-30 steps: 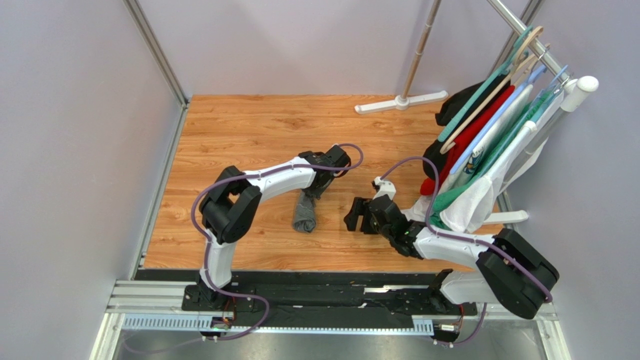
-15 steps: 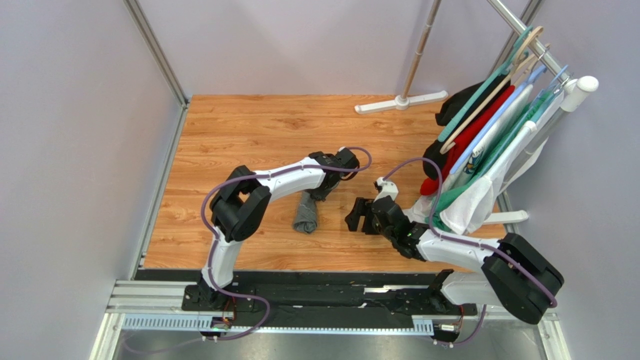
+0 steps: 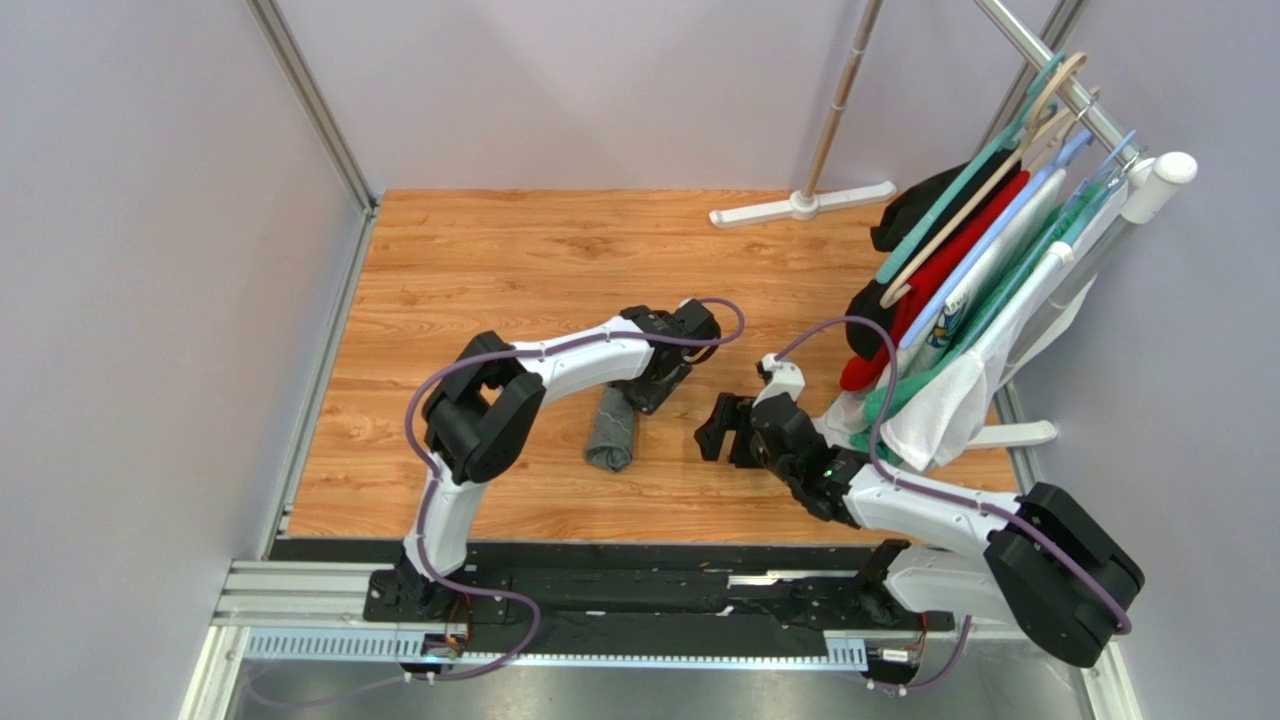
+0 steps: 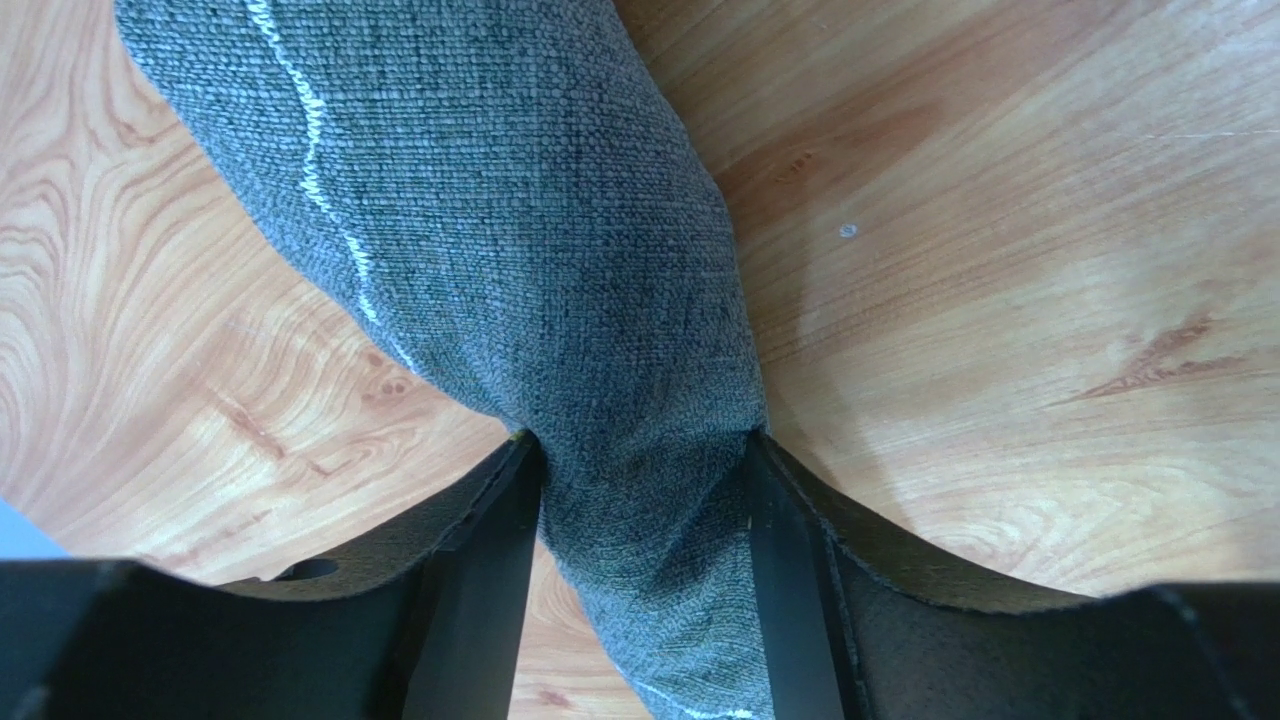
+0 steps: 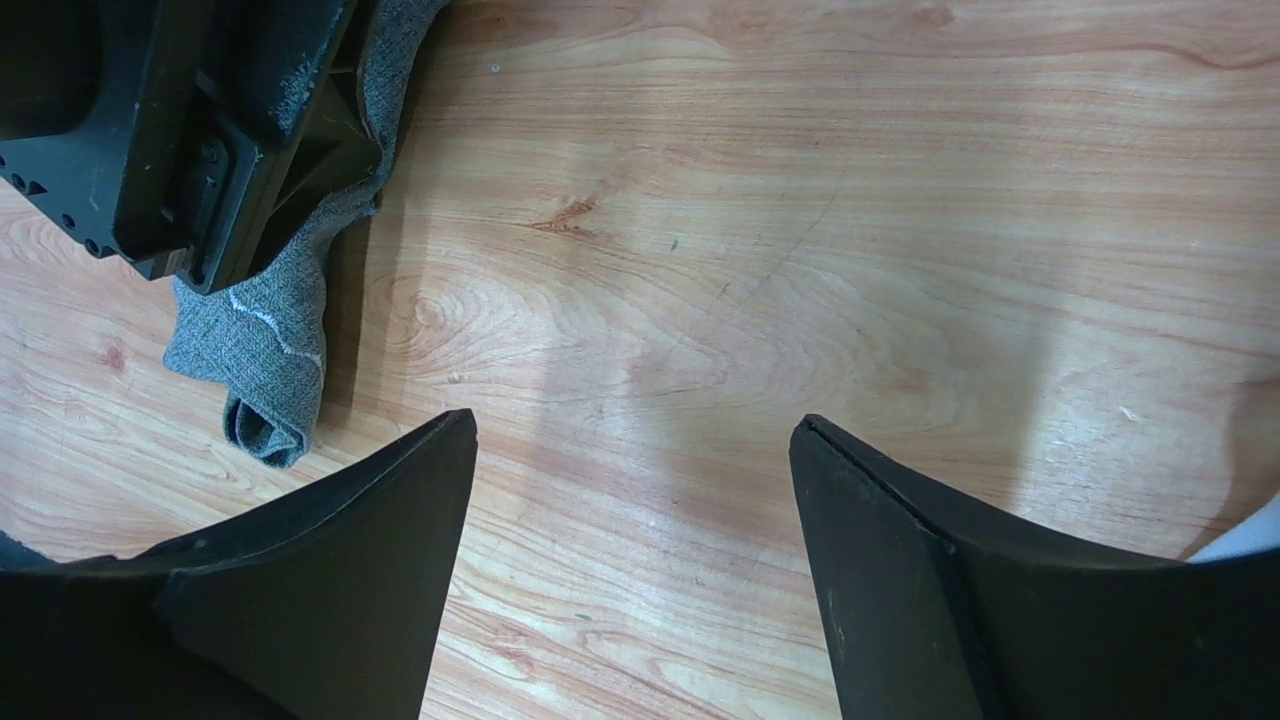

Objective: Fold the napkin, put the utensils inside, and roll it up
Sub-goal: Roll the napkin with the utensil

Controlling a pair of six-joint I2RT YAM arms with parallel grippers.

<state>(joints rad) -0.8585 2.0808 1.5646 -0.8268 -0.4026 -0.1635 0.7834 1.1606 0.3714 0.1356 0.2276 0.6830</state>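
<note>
Left hand [image 4: 636,450] is opening around the napkin [image 4: 496,195]: its two black fingers [image 4: 473,600] sit on either side of the grey roll, and the cloth narrows where they meet it. Just beyond the fingertips the roll widens, with a pale stitched line [image 4: 316,165] running along it. From above, the napkin [image 3: 612,432] lies as a short roll on the worktop [image 3: 496,270], its far end hidden beneath the left hand [image 3: 649,393] and its other end resting on the wood nearer the arm bases. Right hand [image 5: 631,428] stands close beside it, apart from the cloth, fingers spread wide with only bare worktop between them. Garments [image 3: 962,285] hang on a rail beyond that hand's outer side.
</note>
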